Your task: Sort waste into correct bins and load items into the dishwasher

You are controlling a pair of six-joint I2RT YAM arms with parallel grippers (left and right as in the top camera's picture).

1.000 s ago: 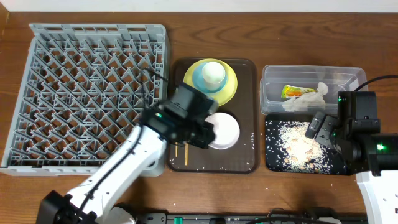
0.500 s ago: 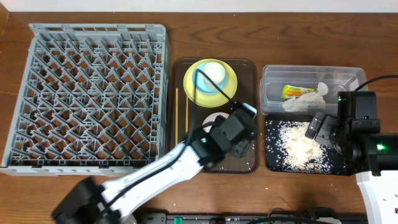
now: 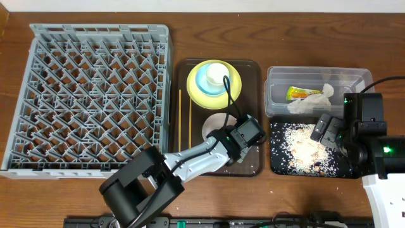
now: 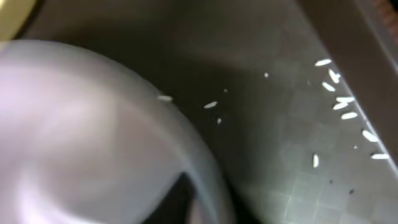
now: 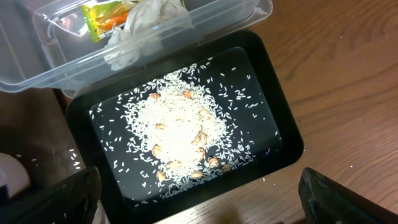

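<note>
Tissue (image 3: 313,102), wrapper (image 3: 299,93) in clear tub (image 3: 354,83); rice (image 3: 304,147) in blk tray (image 3: 276,166).

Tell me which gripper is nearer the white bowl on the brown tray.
Left. The left gripper is at the right edge of the white bowl on the brown tray. The right gripper hangs open over the black tray of rice, further right.

Grey plastic rack (image 3: 95,95), wooden table (image 3: 297,193) (smooth)

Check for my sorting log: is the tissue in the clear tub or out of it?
In. The tissue lies inside the tub, beside the wrapper; the right wrist view shows it there too.
</note>
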